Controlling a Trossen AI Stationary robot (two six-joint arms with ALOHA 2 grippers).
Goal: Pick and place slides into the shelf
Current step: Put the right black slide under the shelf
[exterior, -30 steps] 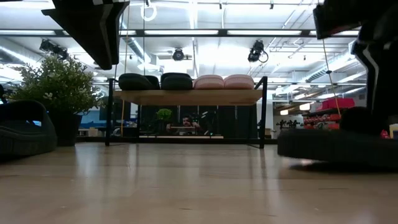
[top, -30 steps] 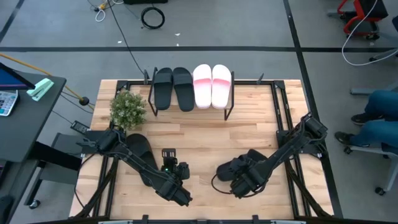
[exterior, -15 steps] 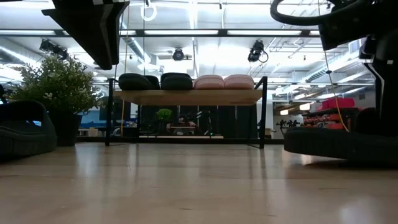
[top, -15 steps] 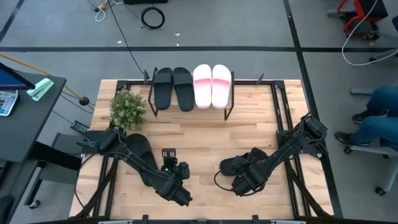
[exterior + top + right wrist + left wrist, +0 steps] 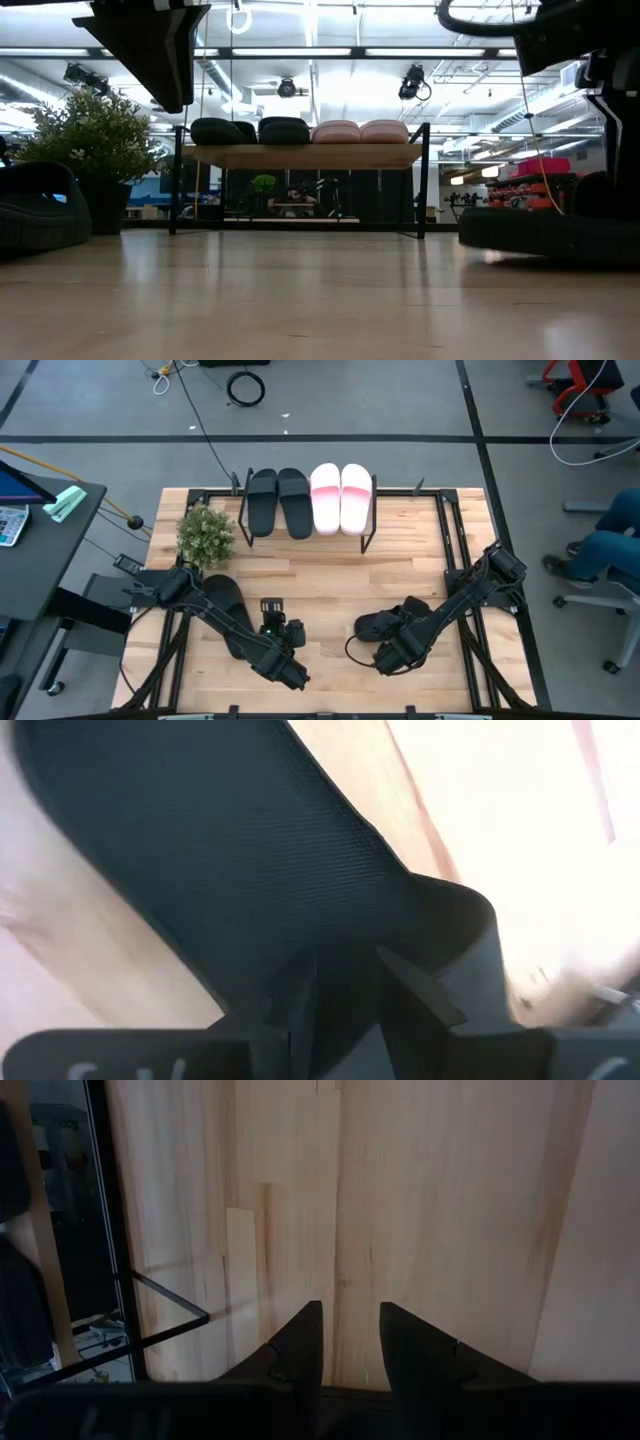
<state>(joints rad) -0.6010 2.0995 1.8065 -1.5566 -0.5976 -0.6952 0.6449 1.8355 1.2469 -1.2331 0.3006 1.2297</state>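
Observation:
The shelf [image 5: 300, 155] stands at the table's far edge. On its board lie two black slides [image 5: 278, 502] and two pink-and-white slides [image 5: 341, 498], soles down. A third black slide [image 5: 222, 600] lies flat on the table, partly under the left arm. My left gripper [image 5: 350, 1335] hovers over bare wood near the near edge, its fingers a narrow gap apart and holding nothing. My right gripper [image 5: 348, 985] is shut on a fourth black slide [image 5: 385, 624] in the table's near right part. My right gripper comes at the black slide from above, slanting in from the right. Its fingertips [image 5: 300, 995] close on dark material beside the textured footbed [image 5: 230, 850] and the smooth strap [image 5: 460, 960]. The fingers hide the exact spot. In the low view the slide [image 5: 550, 230] sits level, close to the tabletop.
A small potted plant [image 5: 206, 532] stands left of the shelf. Black frame rails [image 5: 452, 530] run along the table's sides. Bare wood lies between the arms and the shelf. A seated person's legs [image 5: 610, 545] show beyond the right edge.
My right gripper has shifted a little toward the table's right and far side. The black slide has moved with it, staying low and level. The left arm has kept still.

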